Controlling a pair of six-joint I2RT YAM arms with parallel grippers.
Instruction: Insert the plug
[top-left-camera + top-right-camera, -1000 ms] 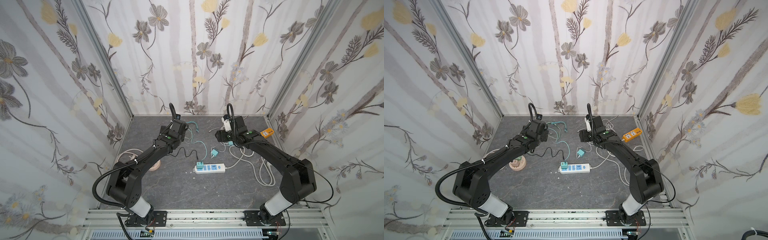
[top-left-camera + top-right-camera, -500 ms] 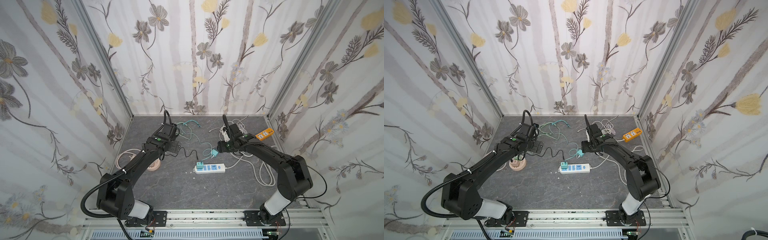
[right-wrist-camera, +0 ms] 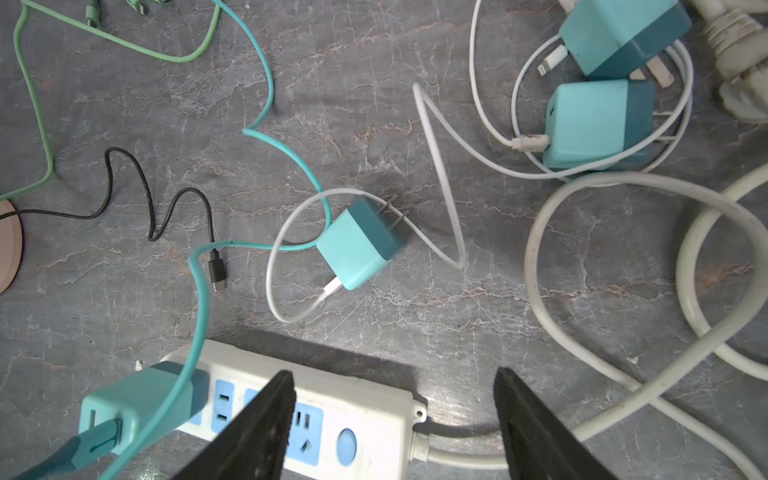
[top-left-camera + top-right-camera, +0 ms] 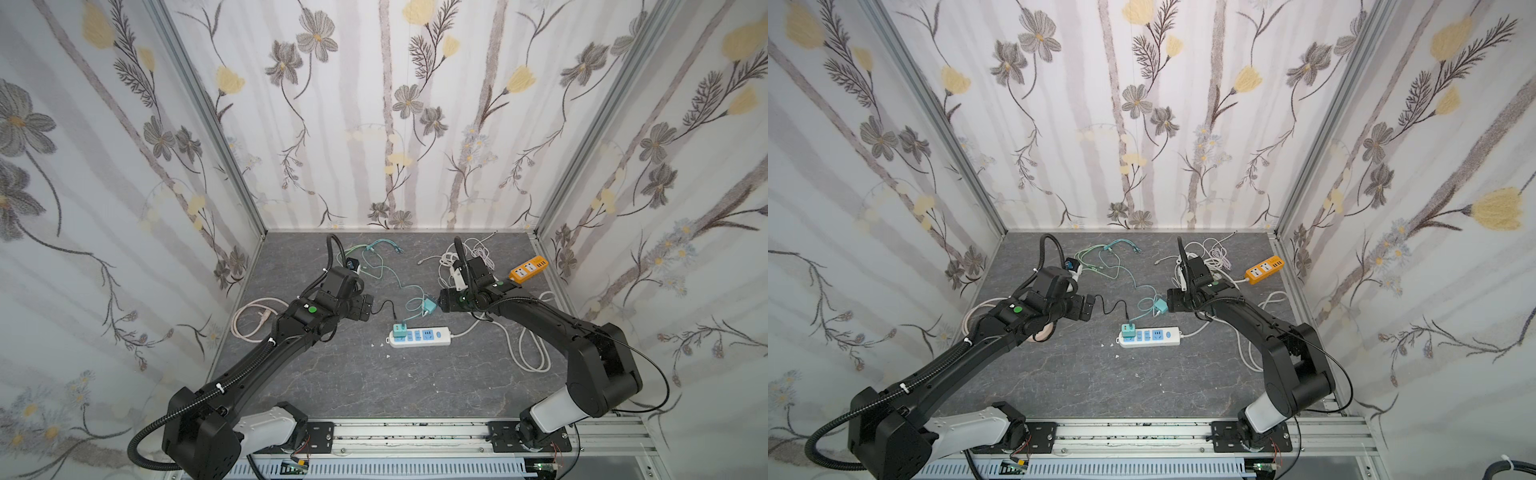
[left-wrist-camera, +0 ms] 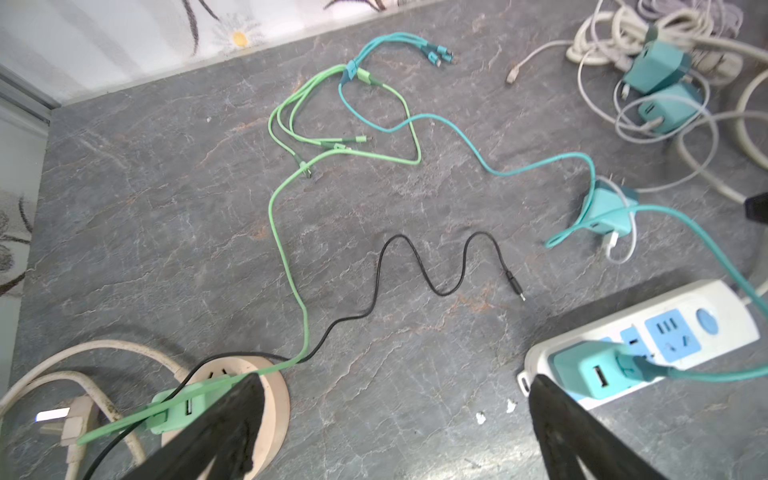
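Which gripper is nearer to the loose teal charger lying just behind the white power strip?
Right. The right gripper is close beside the charger, open and not holding it. The left gripper is farther away, on the charger's opposite side.

Colour key, plug bench
White power strip (image 4: 419,336) with blue socket faces; pale teal inserted plug (image 4: 400,330); pale teal loose plug (image 3: 359,243) with darker teal prong end; orange second strip (image 4: 528,269); green cable (image 5: 279,245), teal cable (image 3: 270,83), black cable (image 5: 399,237); beige round socket (image 5: 280,401); dark grey tabletop (image 4: 353,386) veined like stone; white walls (image 4: 357,83) striped pale grey, printed with grey and yellow flowers
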